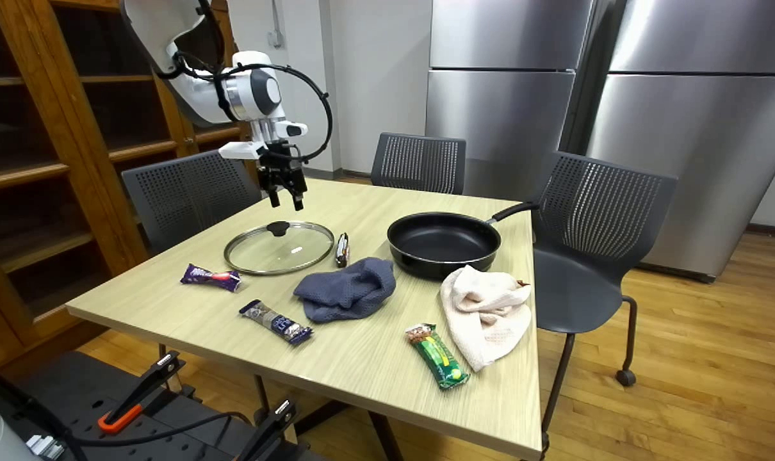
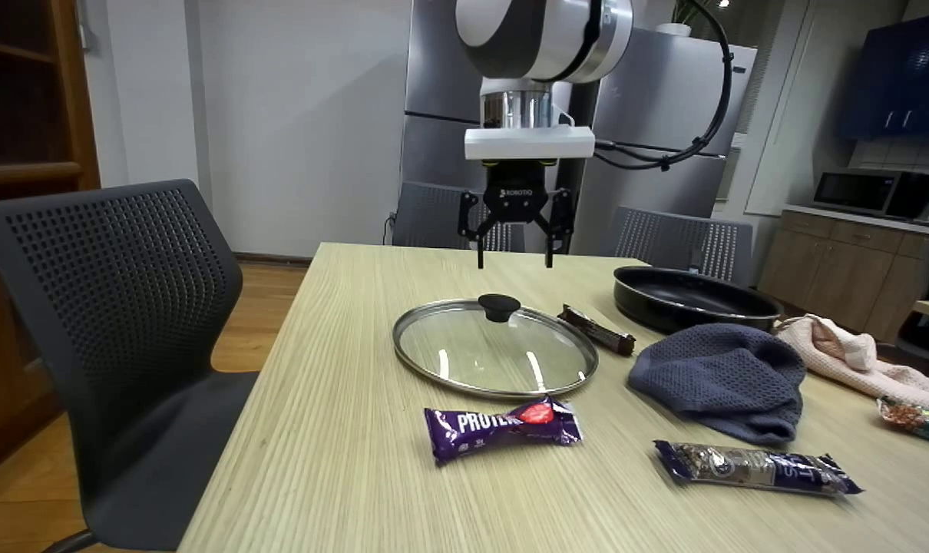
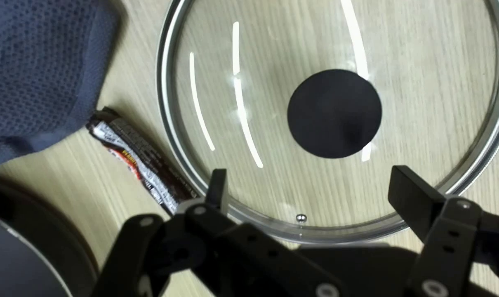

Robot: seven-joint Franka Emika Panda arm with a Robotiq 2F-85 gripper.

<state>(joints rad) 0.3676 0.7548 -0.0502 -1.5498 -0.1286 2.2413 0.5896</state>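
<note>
My gripper hangs above the table with its jaws wide apart and nothing held between them. Nearest below is a glass pan lid with a metal rim, lying flat, knob upward. In the wrist view the lid's round black knob shows beyond the fingertips, roughly between them and clear of both. A brown-wrapped bar lies beside the lid's rim; one finger's side partly covers its end in the wrist view. My gripper appears to touch neither.
A black frying pan and a dark blue cloth lie beside the lid. Farther along are a pale pink cloth and a green-wrapped bar. Purple and navy bars lie in front. Chairs surround the table.
</note>
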